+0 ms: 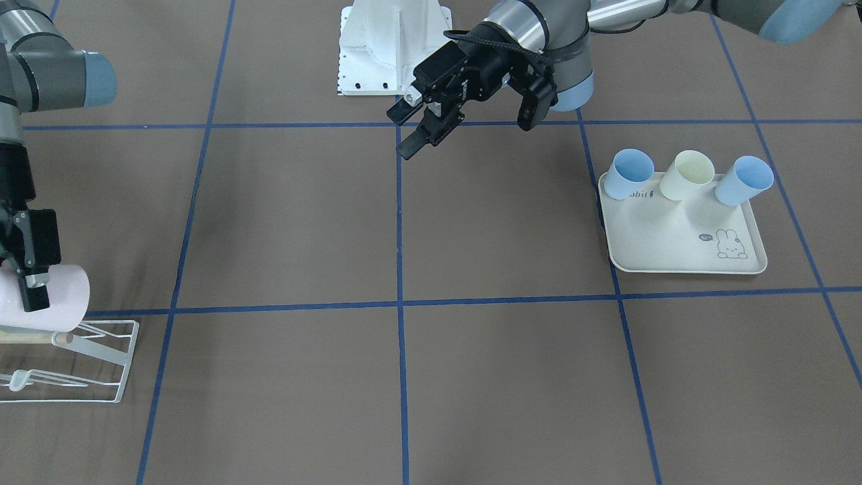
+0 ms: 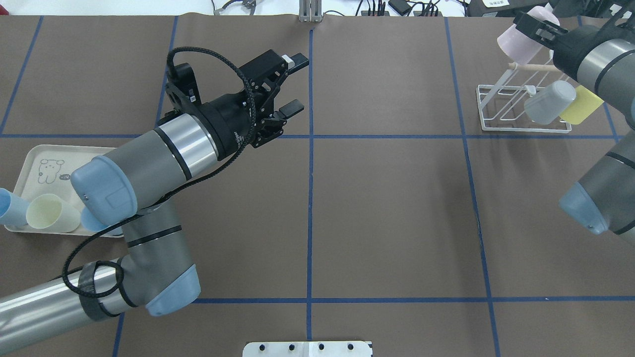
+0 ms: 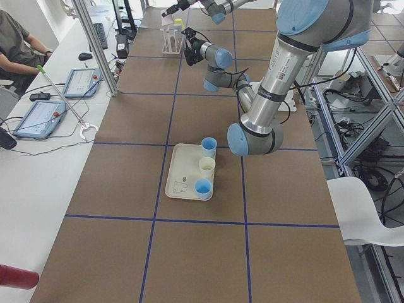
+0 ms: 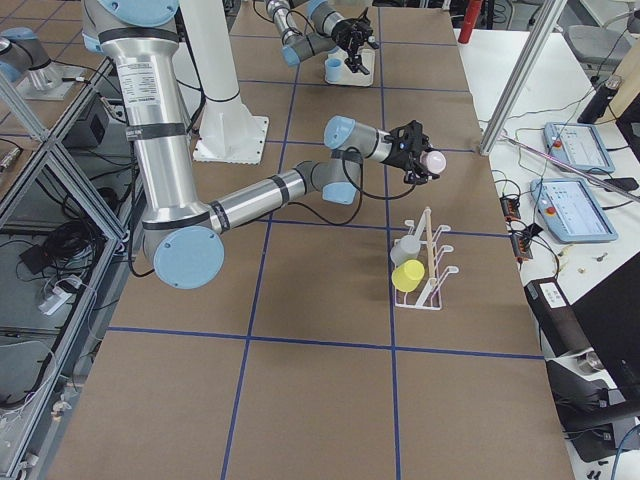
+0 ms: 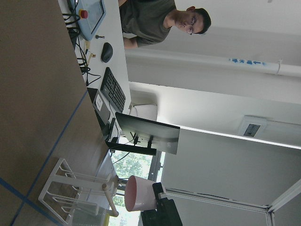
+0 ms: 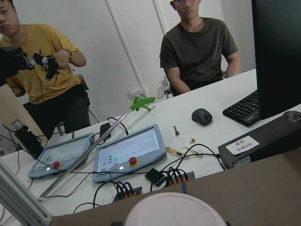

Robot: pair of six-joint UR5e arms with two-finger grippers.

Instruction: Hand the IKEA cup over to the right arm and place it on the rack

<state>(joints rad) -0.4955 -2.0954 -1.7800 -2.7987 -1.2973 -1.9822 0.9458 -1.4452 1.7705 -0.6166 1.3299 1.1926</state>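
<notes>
Right gripper (image 1: 31, 286): the jaws are being clamped on the wall of the pink cup (image 1: 60, 296). The cup is being held on its side, just above the rack (image 2: 521, 131), over the end of its wooden rod (image 2: 531, 66). Whether cup and rod are touching cannot be told.

On the rack, a grey cup (image 2: 549, 101) and a yellow cup (image 2: 581, 105) are being carried on the pegs, side by side below the rod.

Left gripper (image 1: 404, 133): the jaws are being kept spread, with nothing between them. It is being held in the air well apart from the rack, over the middle of the table (image 2: 397, 208).

At the table end farthest from the rack, a cream rabbit-printed tray (image 1: 673, 252) is lying flat. A blue cup (image 1: 630, 174), a cream cup (image 1: 687, 175) and a second blue cup (image 1: 744, 180) are being borne in a row along one edge of it.
</notes>
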